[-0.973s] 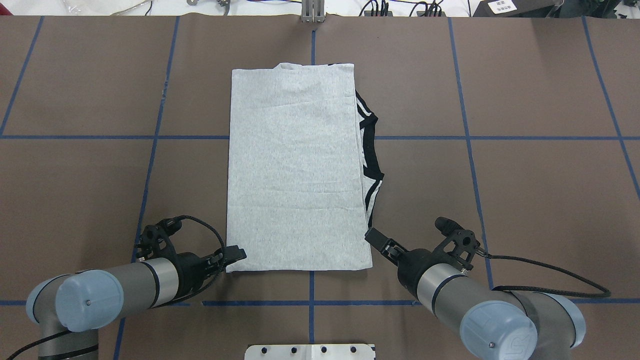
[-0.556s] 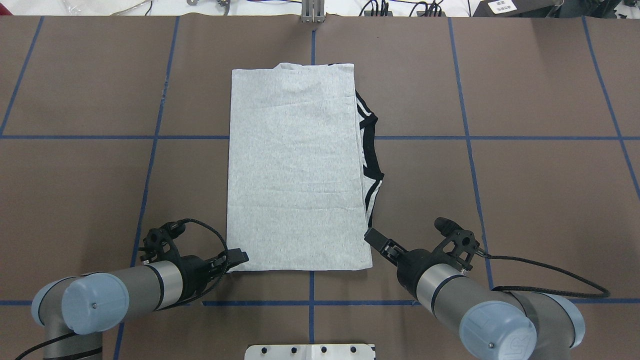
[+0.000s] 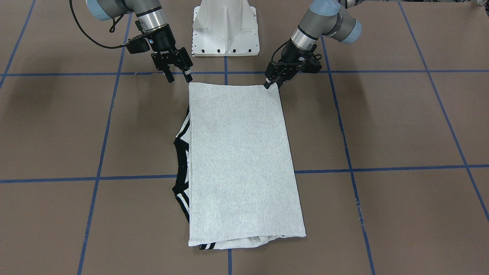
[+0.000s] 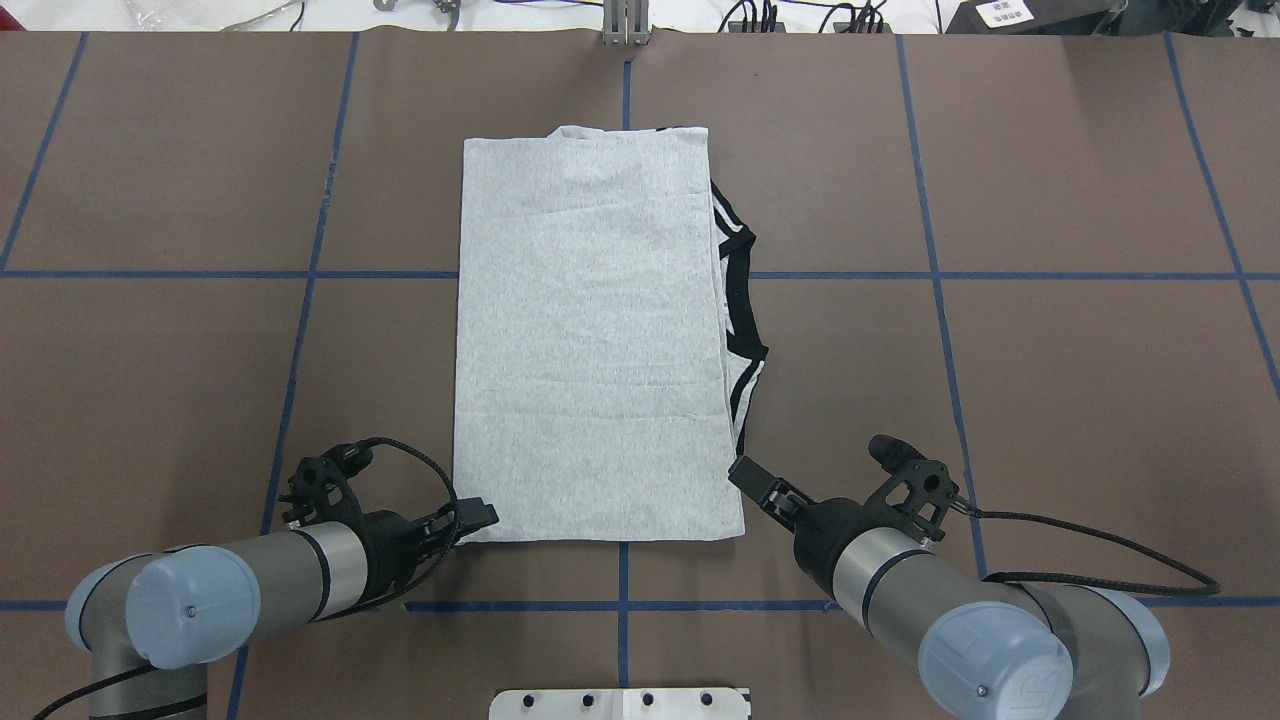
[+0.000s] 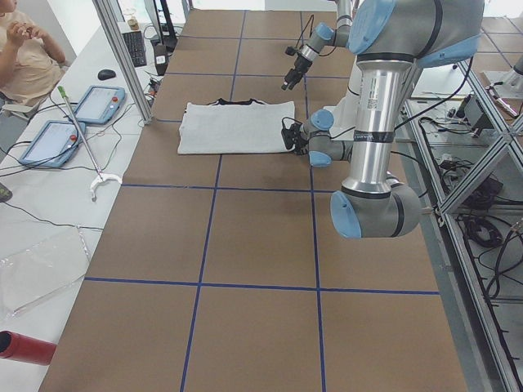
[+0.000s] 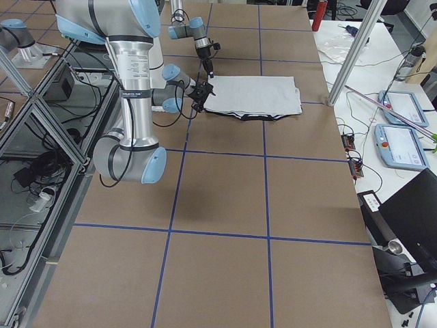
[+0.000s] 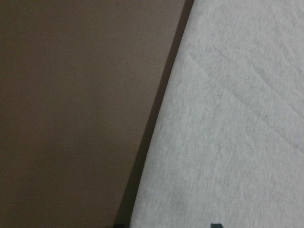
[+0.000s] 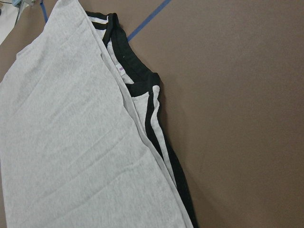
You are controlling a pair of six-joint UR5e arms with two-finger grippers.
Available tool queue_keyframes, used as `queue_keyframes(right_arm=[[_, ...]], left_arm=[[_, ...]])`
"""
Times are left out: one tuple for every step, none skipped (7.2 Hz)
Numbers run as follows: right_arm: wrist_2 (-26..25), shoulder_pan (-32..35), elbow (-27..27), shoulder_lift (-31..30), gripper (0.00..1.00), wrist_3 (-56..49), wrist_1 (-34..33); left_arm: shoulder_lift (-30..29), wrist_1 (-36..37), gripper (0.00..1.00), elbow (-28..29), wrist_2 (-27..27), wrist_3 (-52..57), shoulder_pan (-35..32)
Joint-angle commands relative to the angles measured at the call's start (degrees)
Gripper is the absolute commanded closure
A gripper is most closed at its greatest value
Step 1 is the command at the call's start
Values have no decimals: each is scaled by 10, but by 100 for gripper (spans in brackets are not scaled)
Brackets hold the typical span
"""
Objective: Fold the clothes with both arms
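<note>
Caught left gripper (image 4: 478, 517) and right gripper (image 3: 178, 77) at near corners of T-shirt (image 4: 590, 340); looked staged for next fold.

Found shirt flat on table (image 4: 1050, 400) as long grey rectangle, print hidden, black collar trim (image 4: 740, 300) poking out along robot-right edge; judged at least one fold done, another left. Read left gripper as low at its corner, jaws apart, tips straddling cloth edge in wrist view, nothing pinched. Read right gripper as spread too, just beside other corner; could not tell if touching. Noted white pedestal (image 3: 225, 30) behind arms, blue tape grid (image 4: 300, 330), person (image 5: 24, 49) and tablets (image 5: 98, 102) at side bench. Spotted nothing blocking path over shirt; flagged loose collar side as likely to slip on lift.
</note>
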Motion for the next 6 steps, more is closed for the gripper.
queue_keyframes(right_arm=[[0,0,-3,1,2,0,0],[0,0,-3,1,2,0,0],[0,0,-3,1,2,0,0],[0,-1,-4,1,2,0,0],[0,-3,-6,1,2,1,0],[-3,-5,-9,19,5,29,-8]], left_arm=[[0,0,70,0,10,0,2],[0,0,70,0,10,0,2],[0,0,70,0,10,0,2],[0,0,70,-1,10,1,2],[0,0,75,-1,10,1,2],[0,0,100,-2,13,0,2]])
